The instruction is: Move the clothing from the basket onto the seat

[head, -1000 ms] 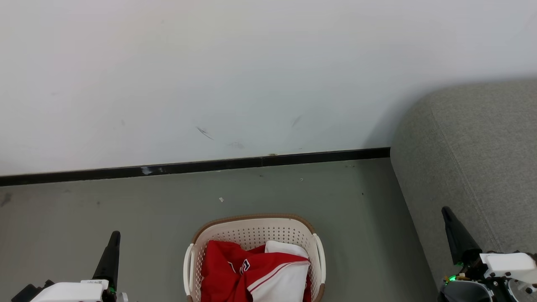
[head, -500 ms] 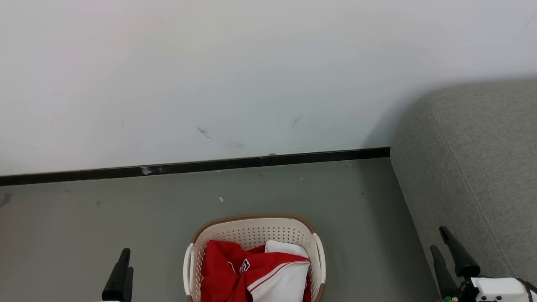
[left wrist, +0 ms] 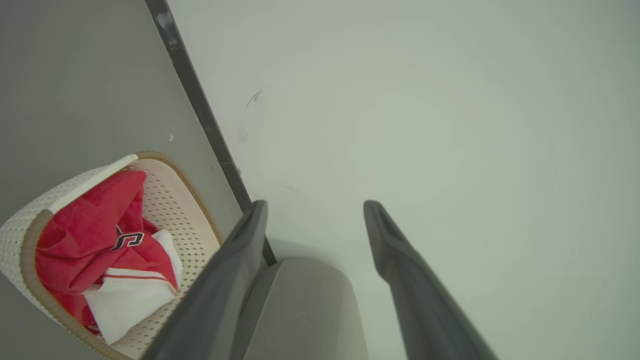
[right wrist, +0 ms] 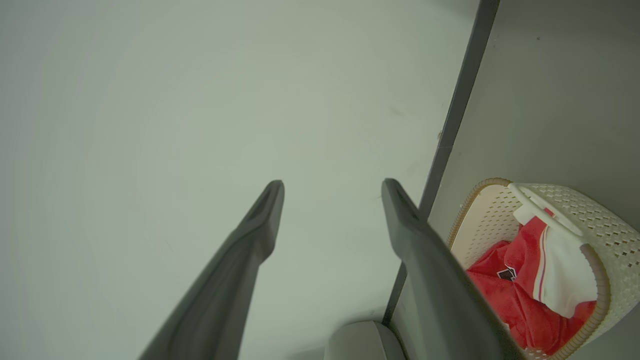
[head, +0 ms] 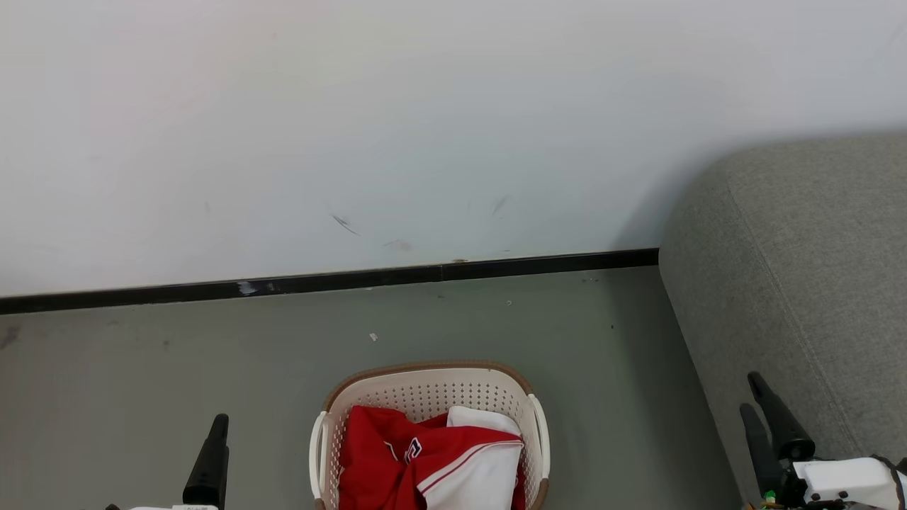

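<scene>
Red clothing (head: 414,460) in basket (head: 425,372), between left tool (left wrist: 315,206) and right tool (head: 750,393)

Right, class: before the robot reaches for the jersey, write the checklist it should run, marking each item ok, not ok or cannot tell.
1. Red jersey lies in the laundry basket: ok.
2. Left gripper open, empty: ok.
3. Right gripper open, empty: ok.
4. A gripper above the jersey: not ok; both are off to the basket's sides.
5. Landing spot free on the grey sofa: cannot tell.
</scene>
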